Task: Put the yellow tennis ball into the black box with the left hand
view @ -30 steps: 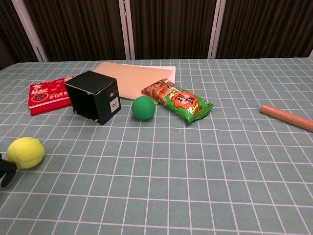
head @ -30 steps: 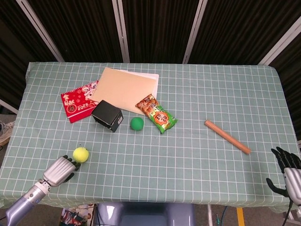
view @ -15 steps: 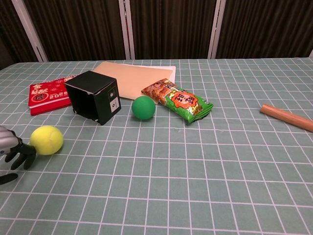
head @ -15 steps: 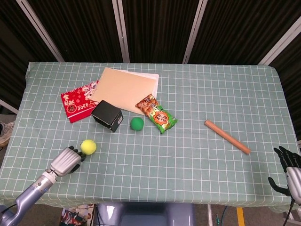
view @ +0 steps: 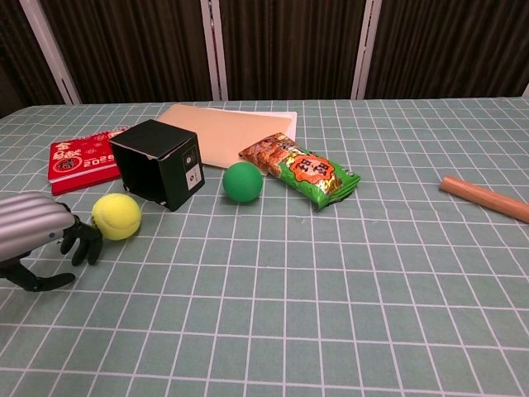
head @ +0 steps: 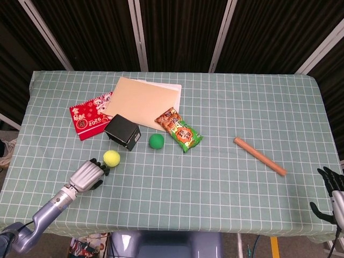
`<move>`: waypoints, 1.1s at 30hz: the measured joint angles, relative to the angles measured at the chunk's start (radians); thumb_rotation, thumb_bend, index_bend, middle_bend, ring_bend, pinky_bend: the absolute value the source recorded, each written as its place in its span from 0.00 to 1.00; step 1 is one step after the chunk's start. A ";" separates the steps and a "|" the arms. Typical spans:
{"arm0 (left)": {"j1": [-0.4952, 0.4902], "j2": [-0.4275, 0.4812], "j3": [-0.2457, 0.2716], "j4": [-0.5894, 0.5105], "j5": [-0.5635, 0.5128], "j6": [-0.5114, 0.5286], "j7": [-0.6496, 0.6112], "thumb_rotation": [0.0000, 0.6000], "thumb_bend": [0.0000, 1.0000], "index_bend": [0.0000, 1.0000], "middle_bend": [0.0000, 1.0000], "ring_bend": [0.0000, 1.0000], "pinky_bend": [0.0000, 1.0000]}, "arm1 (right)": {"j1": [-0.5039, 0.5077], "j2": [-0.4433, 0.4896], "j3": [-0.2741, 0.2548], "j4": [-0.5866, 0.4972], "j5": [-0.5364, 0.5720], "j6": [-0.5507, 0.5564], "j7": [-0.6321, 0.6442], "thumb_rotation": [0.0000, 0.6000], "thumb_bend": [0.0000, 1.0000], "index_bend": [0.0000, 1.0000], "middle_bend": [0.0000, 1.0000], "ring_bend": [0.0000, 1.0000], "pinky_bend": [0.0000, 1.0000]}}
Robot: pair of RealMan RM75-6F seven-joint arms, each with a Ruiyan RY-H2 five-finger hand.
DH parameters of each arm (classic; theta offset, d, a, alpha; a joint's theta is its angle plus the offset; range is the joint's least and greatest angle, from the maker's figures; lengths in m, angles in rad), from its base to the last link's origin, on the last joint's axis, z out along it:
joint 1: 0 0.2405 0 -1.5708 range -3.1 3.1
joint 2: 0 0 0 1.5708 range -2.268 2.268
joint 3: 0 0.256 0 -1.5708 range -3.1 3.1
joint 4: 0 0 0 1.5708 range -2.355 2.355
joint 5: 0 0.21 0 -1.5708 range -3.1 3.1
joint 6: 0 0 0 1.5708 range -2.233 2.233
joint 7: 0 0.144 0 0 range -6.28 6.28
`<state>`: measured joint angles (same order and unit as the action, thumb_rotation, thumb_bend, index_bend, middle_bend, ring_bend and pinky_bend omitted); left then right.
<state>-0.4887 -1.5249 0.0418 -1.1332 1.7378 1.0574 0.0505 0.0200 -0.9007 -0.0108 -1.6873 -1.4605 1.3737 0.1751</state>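
Green checked cloth (head: 226, 177) covers the table, dark curtain panels behind it. Item one, my left hand (head: 88, 176): low over the near left part of the cloth, fingers (view: 83, 242) curled downward and holding nothing, their dark tips just short of the ball; whether they touch it I cannot tell. Item two, yellow tennis ball (head: 112, 158): on the cloth just ahead of that hand and slightly toward my right. Item three, black box (head: 122, 131): just beyond the ball, tilted, well within the far side of my left hand. Item four, green ball (head: 156, 141): beyond and to the right of the left hand, beside the box. Item five, snack packet (head: 179, 129): orange and green, just right of the green ball. Item six, tan folder (head: 144, 102): flat behind the box, over a white sheet. Item seven, red booklet (head: 91, 114): far and a little left of my left hand. Item eight, wooden stick (head: 259, 156): on the right half, ahead and to the left of my right hand (head: 332, 192), which sits at the table's near right edge, fingers apart, holding nothing.
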 measured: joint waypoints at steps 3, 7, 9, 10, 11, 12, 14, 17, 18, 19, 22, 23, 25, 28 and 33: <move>-0.017 -0.017 -0.010 0.017 -0.011 -0.013 0.002 1.00 0.34 0.41 0.47 0.44 0.34 | -0.002 0.003 0.002 0.003 0.003 0.004 0.007 1.00 0.36 0.00 0.00 0.00 0.00; -0.037 -0.037 -0.023 0.024 -0.025 -0.022 0.006 1.00 0.34 0.38 0.43 0.39 0.32 | -0.004 0.004 0.003 0.007 0.004 0.005 0.012 1.00 0.36 0.00 0.00 0.00 0.00; -0.047 -0.048 -0.028 0.027 -0.027 -0.022 0.007 1.00 0.34 0.37 0.41 0.37 0.31 | -0.004 0.005 0.003 0.007 0.005 0.006 0.014 1.00 0.36 0.00 0.00 0.00 0.00; -0.050 -0.053 -0.030 0.029 -0.028 -0.021 0.008 1.00 0.34 0.37 0.40 0.36 0.30 | -0.005 0.006 0.004 0.007 0.005 0.006 0.015 1.00 0.36 0.00 0.00 0.00 0.00; -0.053 -0.057 -0.032 0.032 -0.029 -0.020 0.009 1.00 0.34 0.36 0.39 0.36 0.30 | -0.005 0.006 0.004 0.007 0.005 0.007 0.015 1.00 0.36 0.00 0.00 0.00 0.00; -0.057 -0.064 -0.036 0.035 -0.033 -0.019 0.010 1.00 0.34 0.36 0.39 0.36 0.30 | -0.006 0.007 0.004 0.007 0.004 0.008 0.015 1.00 0.36 0.00 0.00 0.00 0.00; -0.062 -0.075 -0.043 0.041 -0.041 -0.019 0.012 1.00 0.34 0.36 0.39 0.36 0.30 | -0.006 0.006 0.004 0.008 0.005 0.007 0.016 1.00 0.36 0.00 0.00 0.00 0.00; -0.067 -0.092 -0.053 0.053 -0.054 -0.014 0.021 1.00 0.34 0.35 0.39 0.36 0.30 | -0.005 0.007 0.005 0.009 0.007 0.006 0.018 1.00 0.36 0.00 0.00 0.00 0.00; -0.068 -0.098 -0.057 0.059 -0.058 -0.008 0.027 1.00 0.34 0.35 0.39 0.35 0.30 | -0.005 0.007 0.005 0.009 0.008 0.005 0.019 1.00 0.36 0.00 0.00 0.00 0.00; -0.068 -0.103 -0.060 0.065 -0.061 -0.003 0.032 1.00 0.34 0.35 0.39 0.35 0.30 | -0.005 0.007 0.006 0.009 0.009 0.004 0.019 1.00 0.36 0.00 0.00 0.00 0.00; -0.066 -0.120 -0.070 0.083 -0.077 0.013 0.047 1.00 0.34 0.35 0.38 0.35 0.29 | -0.004 0.007 0.006 0.010 0.010 0.001 0.018 1.00 0.36 0.00 0.00 0.00 0.00; -0.066 -0.124 -0.073 0.087 -0.082 0.015 0.050 1.00 0.34 0.35 0.38 0.34 0.29 | -0.004 0.007 0.006 0.010 0.011 0.000 0.017 1.00 0.36 0.00 0.00 0.00 0.00; -0.065 -0.132 -0.080 0.097 -0.095 0.019 0.060 1.00 0.34 0.34 0.37 0.30 0.25 | -0.004 0.006 0.006 0.010 0.012 -0.001 0.015 1.00 0.36 0.00 0.00 0.00 0.00; -0.065 -0.140 -0.088 0.109 -0.112 0.021 0.079 1.00 0.34 0.31 0.31 0.21 0.17 | -0.006 0.007 0.006 0.009 0.013 0.002 0.015 1.00 0.36 0.00 0.00 0.00 0.00; -0.074 -0.150 -0.098 0.120 -0.138 0.005 0.107 1.00 0.34 0.25 0.17 0.05 0.04 | -0.012 0.011 0.007 0.003 0.009 0.015 0.015 1.00 0.36 0.00 0.00 0.00 0.00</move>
<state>-0.5627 -1.6747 -0.0557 -1.0129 1.6000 1.0620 0.1572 0.0083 -0.8897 -0.0043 -1.6842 -1.4520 1.3885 0.1902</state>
